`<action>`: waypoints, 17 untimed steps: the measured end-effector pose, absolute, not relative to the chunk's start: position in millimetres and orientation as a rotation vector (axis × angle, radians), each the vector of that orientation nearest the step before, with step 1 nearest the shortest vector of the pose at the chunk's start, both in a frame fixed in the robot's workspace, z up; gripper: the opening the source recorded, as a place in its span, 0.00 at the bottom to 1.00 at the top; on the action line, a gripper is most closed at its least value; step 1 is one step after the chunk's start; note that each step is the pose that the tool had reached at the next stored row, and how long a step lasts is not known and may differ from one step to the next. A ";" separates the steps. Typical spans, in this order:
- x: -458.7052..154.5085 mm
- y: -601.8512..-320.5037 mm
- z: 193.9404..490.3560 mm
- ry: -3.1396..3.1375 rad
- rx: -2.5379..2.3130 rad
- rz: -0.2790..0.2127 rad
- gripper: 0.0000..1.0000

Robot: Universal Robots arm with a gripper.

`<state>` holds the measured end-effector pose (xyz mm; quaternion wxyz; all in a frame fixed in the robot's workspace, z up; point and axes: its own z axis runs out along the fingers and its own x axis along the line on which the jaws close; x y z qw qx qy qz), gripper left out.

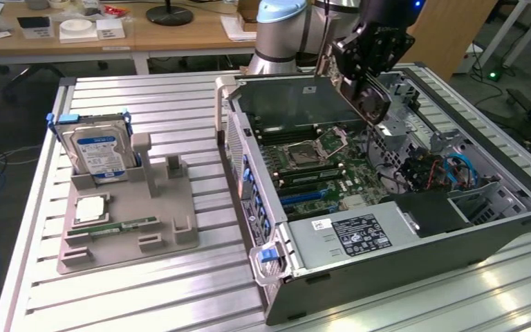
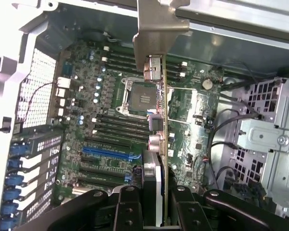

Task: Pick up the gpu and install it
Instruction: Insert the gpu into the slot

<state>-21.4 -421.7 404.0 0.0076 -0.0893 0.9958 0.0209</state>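
Above the open case [image 1: 450, 256], my gripper [image 2: 154, 204] is clamped on the gpu [image 2: 160, 139], which I judge light, stiff, fragile: best held on bare board, clear of components.

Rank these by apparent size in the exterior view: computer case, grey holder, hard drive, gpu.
1. computer case
2. grey holder
3. hard drive and gpu: they look alike, and the gpu is tilted, so I am not ranking them.
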 end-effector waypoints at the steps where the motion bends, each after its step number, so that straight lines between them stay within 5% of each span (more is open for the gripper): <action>1: -21.5 -421.7 404.0 3.112 -0.297 0.065 0.28; 17: -21.4 -423.2 403.6 3.076 -0.576 0.067 0.28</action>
